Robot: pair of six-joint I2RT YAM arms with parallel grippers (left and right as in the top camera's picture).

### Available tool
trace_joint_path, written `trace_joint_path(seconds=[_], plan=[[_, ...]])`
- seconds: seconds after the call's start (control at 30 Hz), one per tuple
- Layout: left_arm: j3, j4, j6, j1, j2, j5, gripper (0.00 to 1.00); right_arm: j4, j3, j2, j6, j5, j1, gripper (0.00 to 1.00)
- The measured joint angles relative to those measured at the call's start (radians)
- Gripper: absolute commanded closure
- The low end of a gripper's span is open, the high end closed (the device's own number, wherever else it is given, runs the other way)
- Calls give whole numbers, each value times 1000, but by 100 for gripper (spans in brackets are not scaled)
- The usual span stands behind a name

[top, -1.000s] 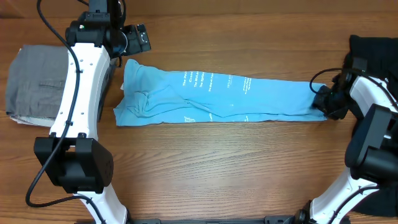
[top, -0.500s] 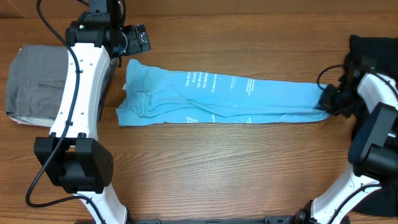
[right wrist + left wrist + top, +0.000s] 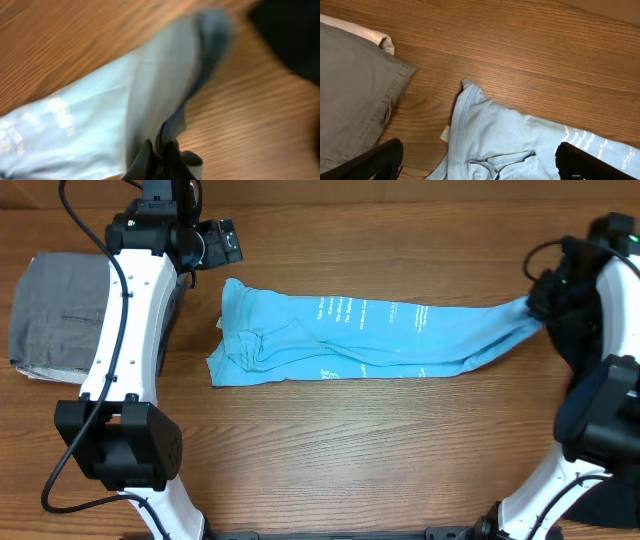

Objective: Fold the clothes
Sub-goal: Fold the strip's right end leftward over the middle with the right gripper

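Light blue short-sleeved cotton T-shirt is laid out as one long narrow strip across the brown wooden tabletop. The small white lettering faces up and the bunched collar end is on the left. Right claw is clamped tight on the far right tip of the strip. Its wrist view is pretty blurry, but you can make out the dark fingers pinched together with blue fabric squeezed between them. Left claw sits just past the shirt's top left corner, spread wide with nothing in it. Folded grey fabric piece lies on the left, near the shirt but apart from it.
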Motion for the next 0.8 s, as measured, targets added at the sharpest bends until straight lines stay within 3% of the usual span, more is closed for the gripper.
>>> trace_joint_path(seconds=[0.4,0.8], plan=[[0,0,0,0,0,0,0,10,3,-9,0,-61,398,96],[0,0,0,0,0,0,0,280,-156,-10,10,-42,605,96]])
